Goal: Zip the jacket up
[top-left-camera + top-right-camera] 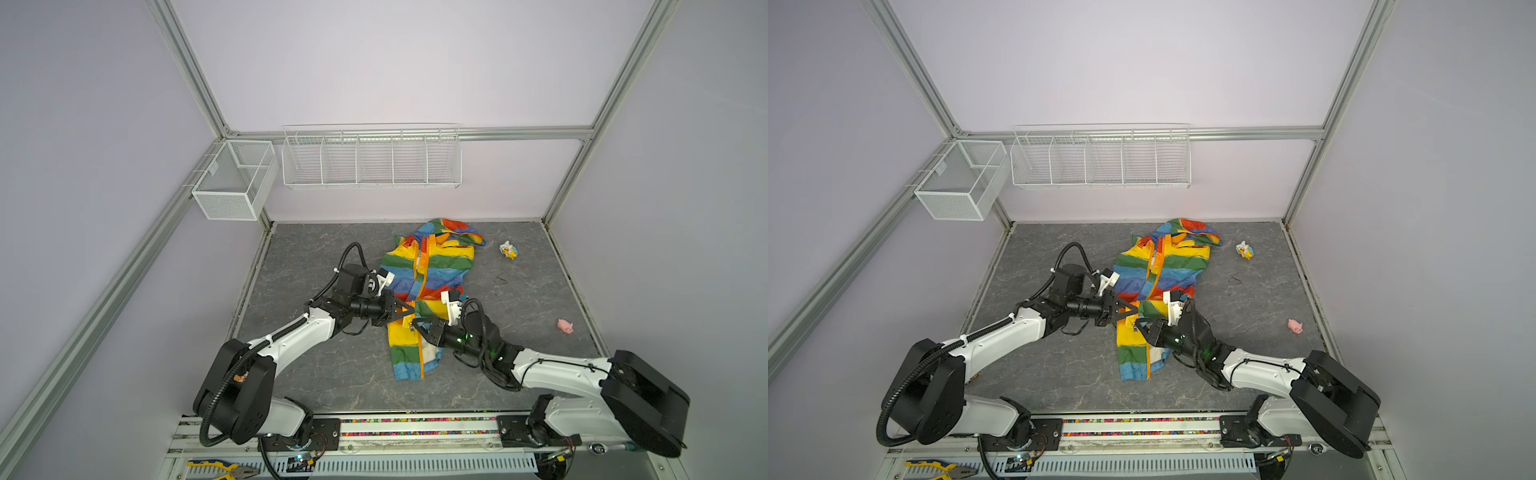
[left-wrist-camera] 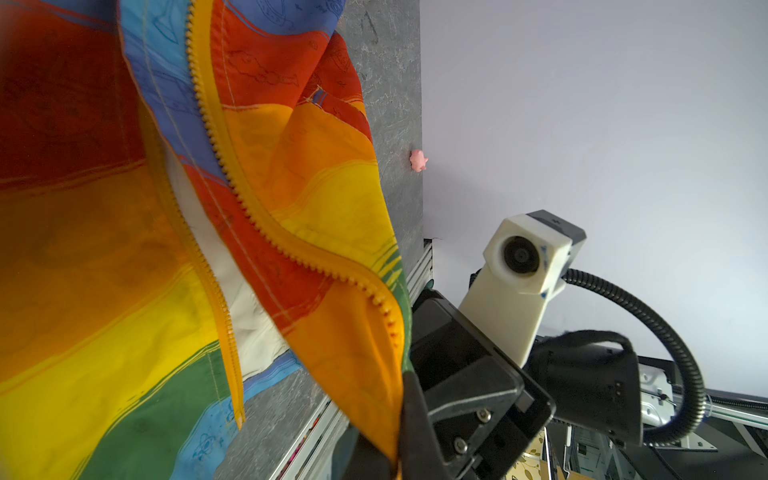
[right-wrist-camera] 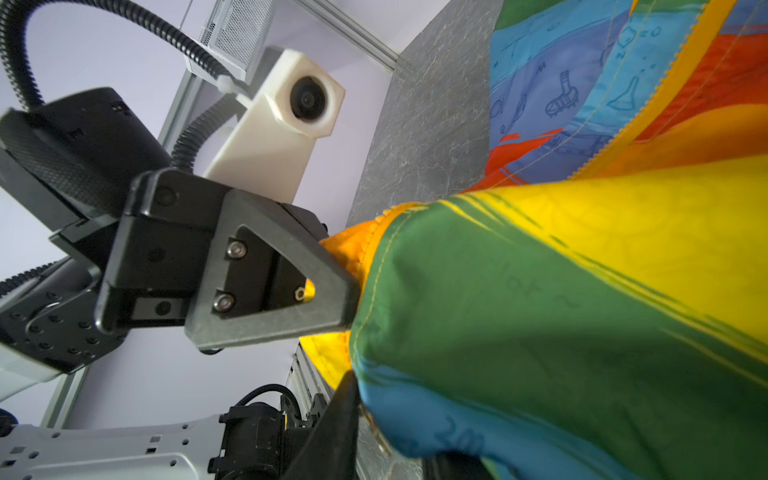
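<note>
Right hand (image 1: 417, 325) meets the thin rainbow-striped hooded jacket (image 1: 451, 257), grip impossible to tell, while left hand (image 1: 410, 309) pinches its orange zipper edge (image 1: 424, 266).

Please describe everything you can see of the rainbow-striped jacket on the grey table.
The small hooded rainbow-striped jacket looks like thin fabric with cream lining. It lies crumpled on the grey marbled table, hood toward the back wall. Its orange-edged zipper is open, the two tooth rows apart. The left gripper is shut on the front edge; the right gripper is against the cloth beside it, its grip unclear.
</note>
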### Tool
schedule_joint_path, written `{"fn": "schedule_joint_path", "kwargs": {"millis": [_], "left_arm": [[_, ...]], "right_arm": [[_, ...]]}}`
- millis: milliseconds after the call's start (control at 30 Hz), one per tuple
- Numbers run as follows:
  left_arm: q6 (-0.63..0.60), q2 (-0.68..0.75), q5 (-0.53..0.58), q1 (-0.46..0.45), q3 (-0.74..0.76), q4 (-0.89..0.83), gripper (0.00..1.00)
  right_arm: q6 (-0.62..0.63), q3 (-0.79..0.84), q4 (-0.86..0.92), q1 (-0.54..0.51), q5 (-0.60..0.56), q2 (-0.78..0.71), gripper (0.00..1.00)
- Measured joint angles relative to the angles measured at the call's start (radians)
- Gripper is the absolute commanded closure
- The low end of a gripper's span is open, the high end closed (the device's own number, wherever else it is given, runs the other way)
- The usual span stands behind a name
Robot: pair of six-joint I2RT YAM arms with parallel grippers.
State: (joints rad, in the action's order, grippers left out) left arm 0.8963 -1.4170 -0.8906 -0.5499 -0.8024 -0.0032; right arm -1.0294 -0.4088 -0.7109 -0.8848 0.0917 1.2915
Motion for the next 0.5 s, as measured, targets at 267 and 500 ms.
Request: {"fn": "schedule_joint_path", "kwargs": {"millis": [267,500], "left_arm": [[0.000,0.000,0.000,0.000,0.000,-0.002,1.00],[-0.003,0.000,0.002,0.002,0.000,-0.003,0.84]], "right_arm": [[-0.008,-0.002,-0.021,0.000,0.018,0.021,0.83],[-0.010,-0.006,-0.024,0.002,0.032,0.021,0.94]]}}
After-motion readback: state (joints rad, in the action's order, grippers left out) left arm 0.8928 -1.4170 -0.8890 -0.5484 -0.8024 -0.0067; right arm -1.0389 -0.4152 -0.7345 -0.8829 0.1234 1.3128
